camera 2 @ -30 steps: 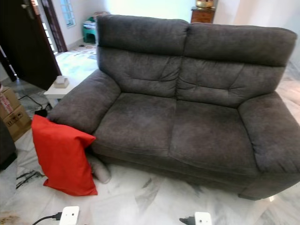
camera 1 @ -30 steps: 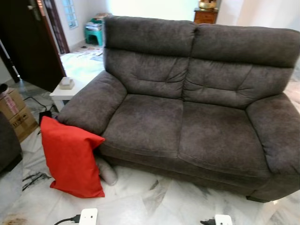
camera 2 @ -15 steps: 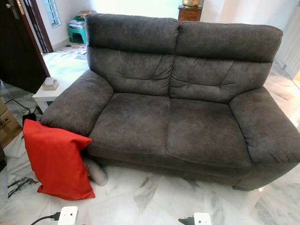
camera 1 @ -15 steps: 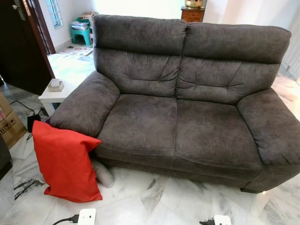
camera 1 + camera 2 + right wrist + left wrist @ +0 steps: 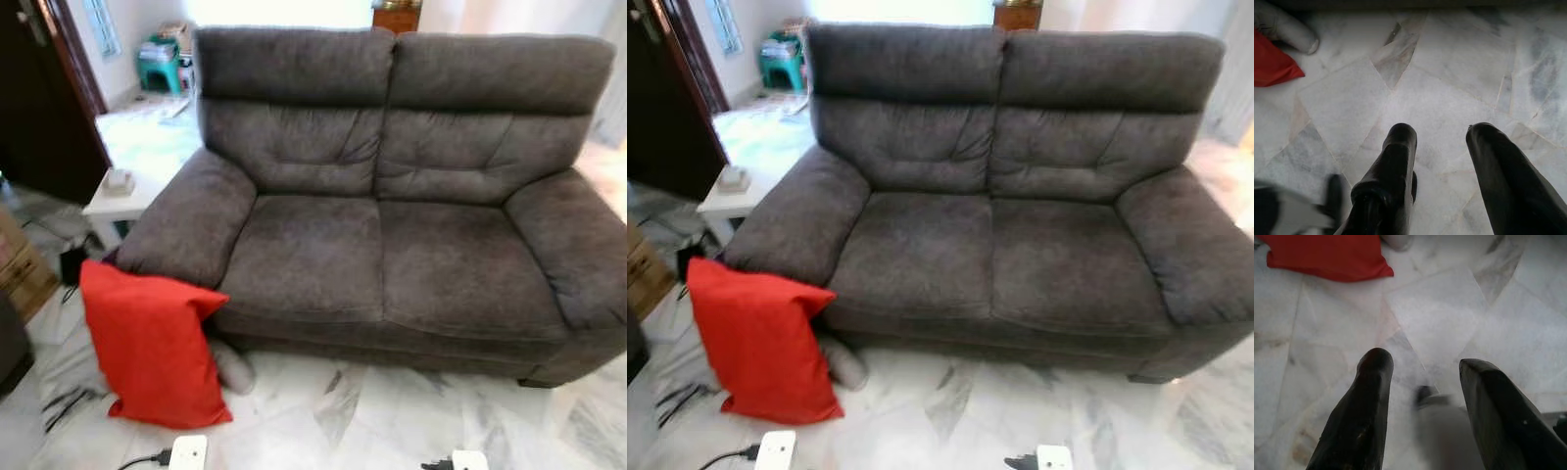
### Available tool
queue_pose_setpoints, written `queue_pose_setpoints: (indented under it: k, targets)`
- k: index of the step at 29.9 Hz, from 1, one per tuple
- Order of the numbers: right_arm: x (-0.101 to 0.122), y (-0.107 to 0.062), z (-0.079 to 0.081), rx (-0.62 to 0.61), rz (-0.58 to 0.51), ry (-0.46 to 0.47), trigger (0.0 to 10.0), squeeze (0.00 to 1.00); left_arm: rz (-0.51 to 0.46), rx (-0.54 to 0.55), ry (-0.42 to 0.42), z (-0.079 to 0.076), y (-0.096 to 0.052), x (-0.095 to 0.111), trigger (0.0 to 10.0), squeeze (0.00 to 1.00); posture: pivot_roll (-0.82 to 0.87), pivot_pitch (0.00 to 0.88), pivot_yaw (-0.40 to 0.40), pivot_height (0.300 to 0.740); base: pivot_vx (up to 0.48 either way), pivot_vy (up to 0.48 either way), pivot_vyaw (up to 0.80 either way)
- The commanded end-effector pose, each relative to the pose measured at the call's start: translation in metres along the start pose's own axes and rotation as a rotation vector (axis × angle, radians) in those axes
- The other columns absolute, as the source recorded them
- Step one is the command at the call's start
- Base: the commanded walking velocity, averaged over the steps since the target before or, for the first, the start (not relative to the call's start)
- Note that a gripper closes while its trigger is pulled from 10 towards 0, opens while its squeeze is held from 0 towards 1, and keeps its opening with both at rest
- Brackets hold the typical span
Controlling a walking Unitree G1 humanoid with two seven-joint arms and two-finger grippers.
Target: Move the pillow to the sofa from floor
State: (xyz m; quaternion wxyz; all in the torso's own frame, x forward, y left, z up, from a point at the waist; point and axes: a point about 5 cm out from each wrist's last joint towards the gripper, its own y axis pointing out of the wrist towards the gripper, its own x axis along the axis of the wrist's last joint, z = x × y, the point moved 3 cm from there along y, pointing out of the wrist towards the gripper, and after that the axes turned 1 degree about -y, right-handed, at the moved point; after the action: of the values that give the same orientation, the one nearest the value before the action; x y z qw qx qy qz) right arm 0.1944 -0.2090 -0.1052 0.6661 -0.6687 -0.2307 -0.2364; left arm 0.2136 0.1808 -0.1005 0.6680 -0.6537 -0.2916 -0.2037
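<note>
On the white marble floor (image 5: 372,421) at lower left, the flat red fabric pillow (image 5: 152,343) was propped against the grey two-seat sofa (image 5: 392,225), while the left gripper (image 5: 1422,377) and right gripper (image 5: 1442,142) were held spread and empty.

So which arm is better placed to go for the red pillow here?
Probably the left. The red pillow leans on the sofa's arm at the robot's left, and it lies nearer the open left claw than the right claw.
</note>
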Motion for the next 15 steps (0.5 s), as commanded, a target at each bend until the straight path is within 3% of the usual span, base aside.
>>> queue_pose_setpoints:
  k: [1, 15]
  targets:
    - [0.01, 0.0086, 0.0386, 0.103, 0.041, 0.272, 10.0, 0.0, 0.127, 0.14, 0.033, 0.0881, -0.0208, -0.0304, 10.0, 0.0, 0.12, 0.0, 0.014, 0.74, 0.0, 0.48, 0.0]
    - [0.0099, 0.0086, 0.0397, 0.107, 0.042, 0.271, 10.0, 0.0, 0.13, 0.137, 0.034, 0.0831, -0.0199, -0.0321, 10.0, 0.0, 0.12, 0.0, 0.015, 0.74, 0.0, 0.48, 0.0]
